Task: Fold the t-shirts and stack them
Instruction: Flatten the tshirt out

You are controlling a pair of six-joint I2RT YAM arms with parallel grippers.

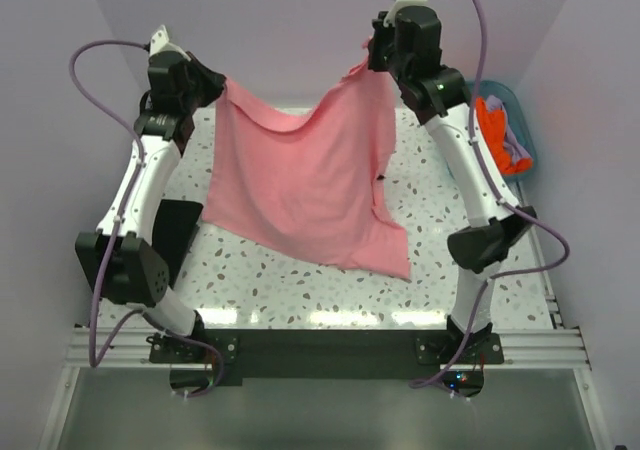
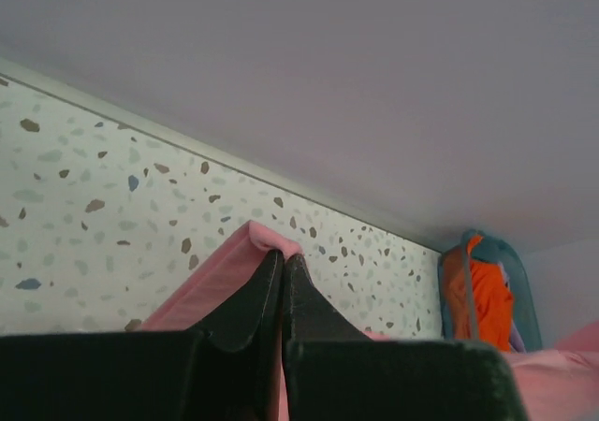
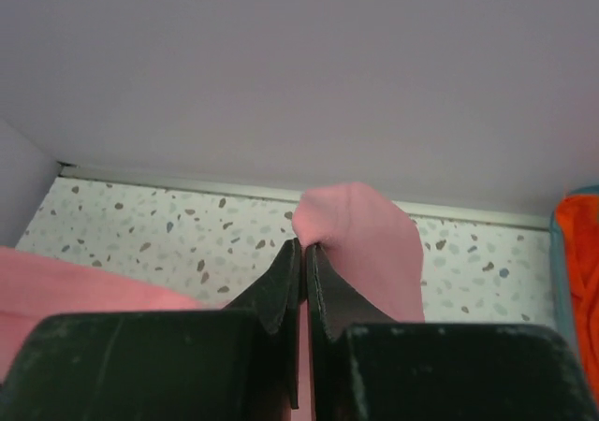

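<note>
The left gripper [image 2: 284,260] and right gripper [image 3: 304,245] each pinch the pink shirt [image 1: 300,185] tight, holding it up. Only a black piece at the left looks folded so far. Other shirts [image 1: 495,130] wait in the basket [image 1: 527,135].

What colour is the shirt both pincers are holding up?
Plain salmon-pink t-shirt; clearest in the top external view.

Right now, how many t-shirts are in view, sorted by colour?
Salmon-pink fabric t-shirt, held up off the table: 1
Bright orange fabric t-shirt, in the teal plastic basket: 1
Pale lavender fabric t-shirt, same basket: 1
Black flat fabric piece, probably a t-shirt: 1
Total: 4
</note>
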